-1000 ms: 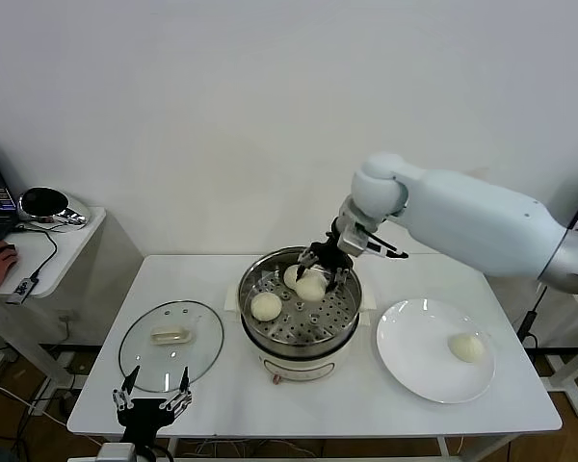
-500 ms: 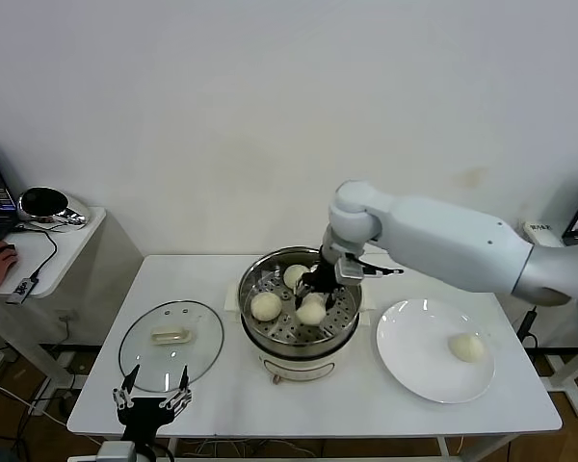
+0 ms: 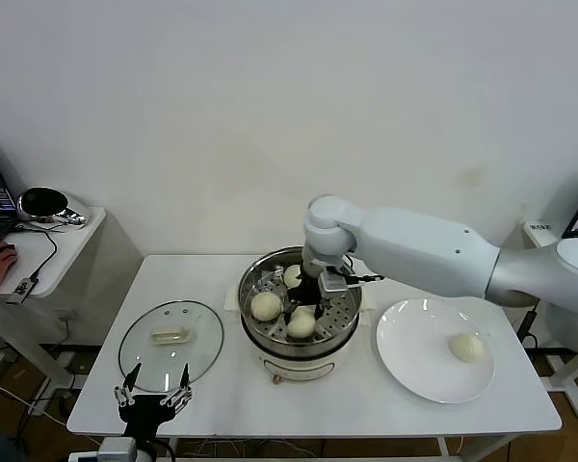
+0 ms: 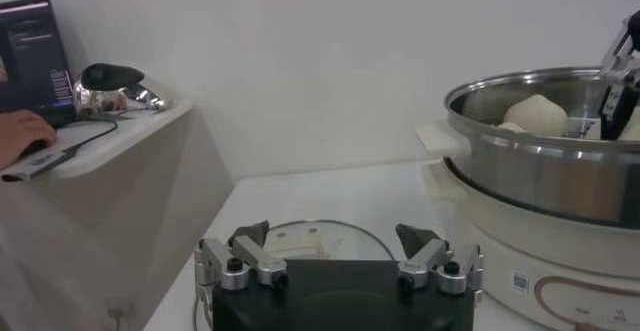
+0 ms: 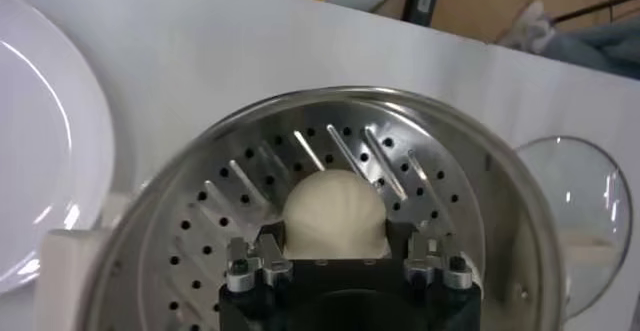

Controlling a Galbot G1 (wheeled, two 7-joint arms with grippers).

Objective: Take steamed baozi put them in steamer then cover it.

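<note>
The steamer (image 3: 300, 339) stands mid-table. Two baozi lie on its perforated tray, one to the left (image 3: 266, 305) and one at the back (image 3: 293, 275). My right gripper (image 3: 306, 306) reaches down into the pot, shut on a third baozi (image 3: 302, 322) low over the tray's front. In the right wrist view that baozi (image 5: 334, 211) sits between the fingers of my right gripper (image 5: 335, 245). A fourth baozi (image 3: 465, 346) lies on the white plate (image 3: 414, 332). My left gripper (image 3: 152, 399) is open and empty at the table's front left edge.
The glass lid (image 3: 170, 345) with a cream handle lies flat left of the steamer, just beyond my left gripper (image 4: 335, 245). A side table (image 3: 48, 241) with a laptop, cables and a person's hand stands at far left. A wall runs behind the table.
My right gripper has carried the baozi from the steamer's back rim down and forward into the pot, low over the tray. The left arm has not moved.
</note>
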